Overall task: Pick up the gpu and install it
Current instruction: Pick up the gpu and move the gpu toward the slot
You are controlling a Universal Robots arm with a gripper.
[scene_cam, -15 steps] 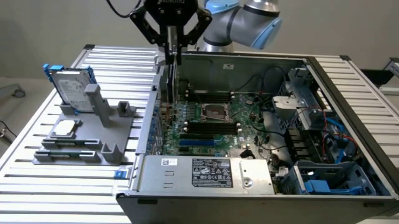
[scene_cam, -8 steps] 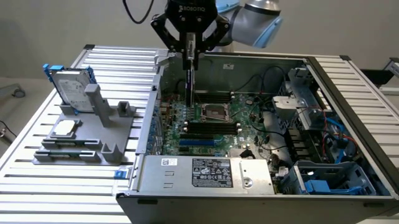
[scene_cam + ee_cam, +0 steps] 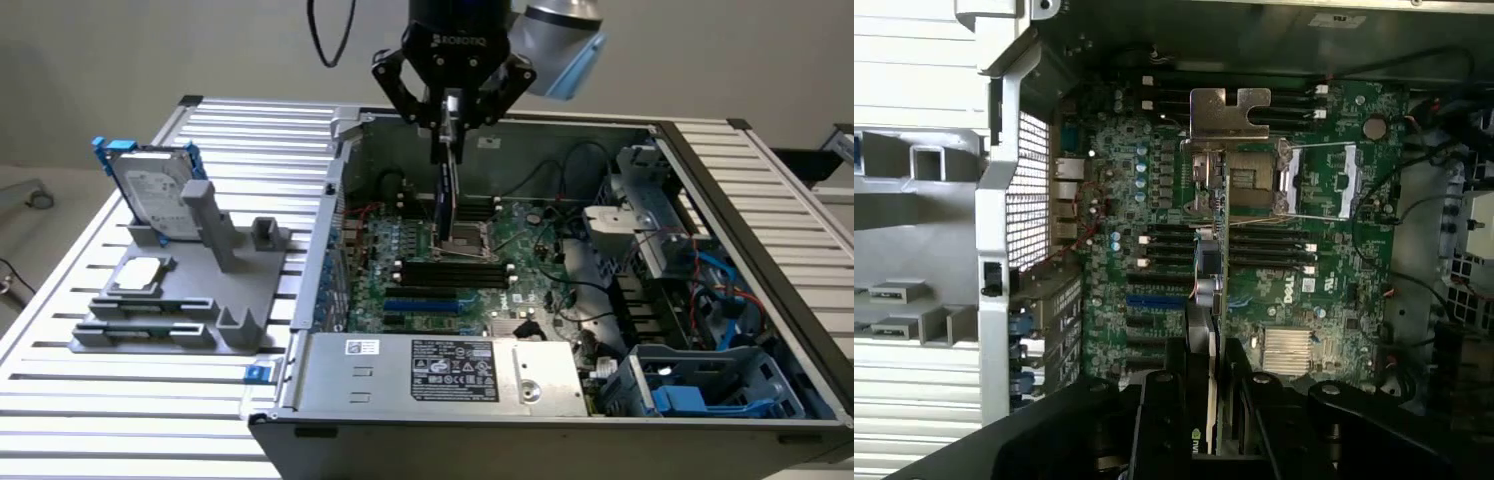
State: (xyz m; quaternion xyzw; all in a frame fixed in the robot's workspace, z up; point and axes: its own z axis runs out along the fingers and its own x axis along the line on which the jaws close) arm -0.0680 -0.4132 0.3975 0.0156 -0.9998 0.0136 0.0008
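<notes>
Table [image 3: 80, 420]: slatted aluminium top carrying everything else.
Computer case [image 3: 400, 440]: lies open-side up, filling the exterior view from the centre out to 3 o'clock.
Motherboard [image 3: 534, 270] [image 3: 1334, 290]: green, flat on the case floor, with cables trailing off towards 3 o'clock.
Power supply [image 3: 427, 368]: silver box with a label, at 6 o'clock of the motherboard.
Fixture [image 3: 214, 225]: grey parts stand on the table at 9 o'clock of the case.
Hard drive [image 3: 150, 190]: silver with a blue frame, propped upright at the fixture's 11 o'clock corner.
Gripper [image 3: 450, 148] [image 3: 1202, 350]: black, hanging from the arm at 12 o'clock of the case; its two fingers are clamped on the gpu from either side.
Gpu [image 3: 447, 200] [image 3: 1210, 280]: held on edge, hanging straight down from the fingers over the 12 o'clock half of the motherboard, its lower end close above the CPU socket [image 3: 467, 237] [image 3: 1249, 175]. I cannot tell whether it touches anything below.
End bracket [image 3: 1229, 112]: silver, at the far end of the card in the wrist view.
Blue slot [image 3: 420, 297] [image 3: 1154, 300]: empty, at 7 o'clock of the socket, apart from the card.
Step in hand: judged as carrying, with the pick-up done, the card inside the case and not seated.
What installing calls for: in my judgement, the card's lower edge set square over an expansion slot, and a straight, gentle press clear of the socket.
</notes>
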